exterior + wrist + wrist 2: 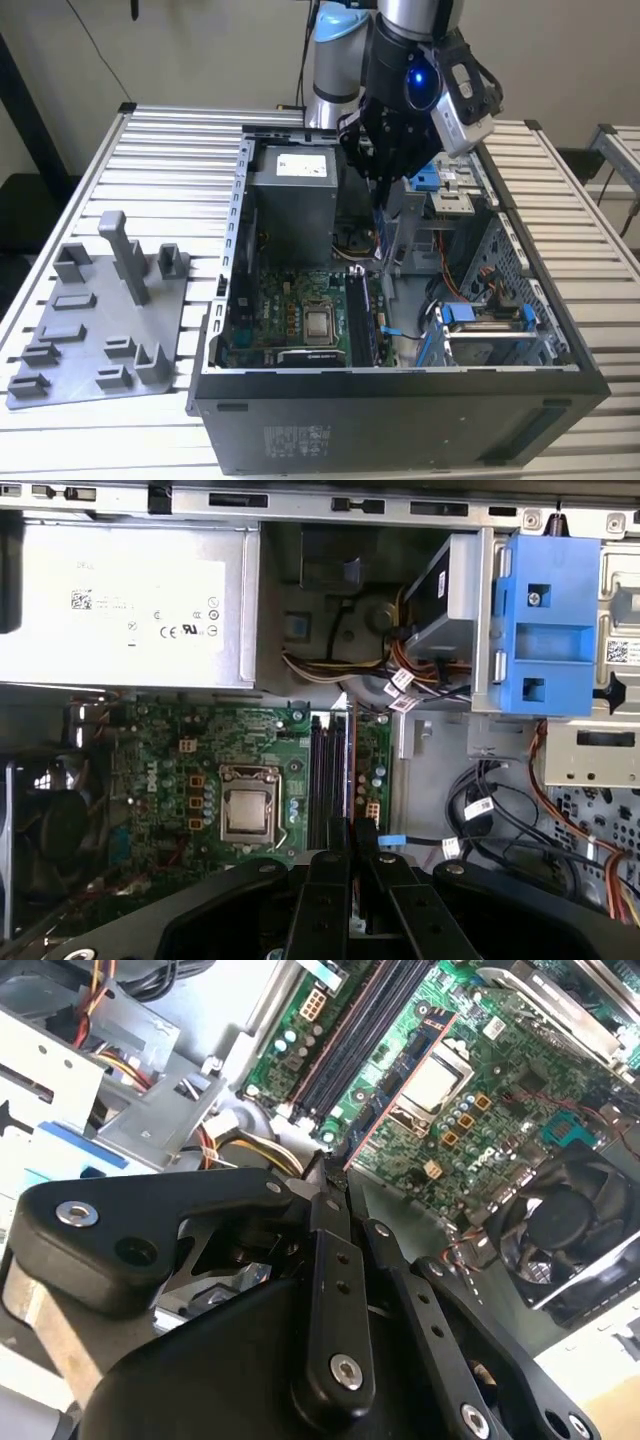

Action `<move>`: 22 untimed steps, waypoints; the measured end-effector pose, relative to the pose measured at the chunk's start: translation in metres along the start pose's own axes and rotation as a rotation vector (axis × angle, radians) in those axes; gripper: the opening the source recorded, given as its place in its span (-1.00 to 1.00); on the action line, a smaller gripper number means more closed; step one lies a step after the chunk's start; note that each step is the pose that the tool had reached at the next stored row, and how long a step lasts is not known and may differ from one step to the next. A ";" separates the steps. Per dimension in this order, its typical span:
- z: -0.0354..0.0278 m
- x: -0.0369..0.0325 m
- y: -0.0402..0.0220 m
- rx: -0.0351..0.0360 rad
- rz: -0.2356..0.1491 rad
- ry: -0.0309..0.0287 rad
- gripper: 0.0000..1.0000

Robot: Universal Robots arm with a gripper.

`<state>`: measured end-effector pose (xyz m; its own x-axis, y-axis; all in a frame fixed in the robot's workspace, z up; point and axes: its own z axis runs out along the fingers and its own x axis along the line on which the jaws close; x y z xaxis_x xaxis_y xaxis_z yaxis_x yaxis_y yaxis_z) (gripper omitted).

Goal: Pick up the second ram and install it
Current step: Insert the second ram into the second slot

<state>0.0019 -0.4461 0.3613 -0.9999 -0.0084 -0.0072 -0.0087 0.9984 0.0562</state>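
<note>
- White slatted table (560, 220) carries the open computer case (400, 420). My gripper (383, 178) hangs over it, fingers pinched together on the second ram (381, 225), which points down.
- In the second wrist view, my gripper (330, 1175) squeezes the thin second ram (400, 1090) above the motherboard (500, 1070).
- In the first wrist view, the second ram (352, 770) sticks out from my gripper (352, 830), running along beside the dark slots (325, 770).

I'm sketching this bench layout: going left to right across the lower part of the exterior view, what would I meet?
grey fixture plate → CPU socket → memory slots → blue drive caddy
</note>
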 end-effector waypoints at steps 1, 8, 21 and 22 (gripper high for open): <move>0.0013 -0.0005 -0.0001 0.0000 0.000 0.0025 -0.73; 0.0067 -0.0013 -0.0004 0.0001 0.001 0.0054 -0.73; 0.0203 -0.0011 -0.0078 0.0000 0.000 0.0013 -0.73; 0.0216 -0.0010 -0.0087 0.0000 0.000 -0.0013 -0.73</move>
<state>0.0031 -0.4536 0.3393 -0.9999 -0.0082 -0.0085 -0.0086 0.9984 0.0562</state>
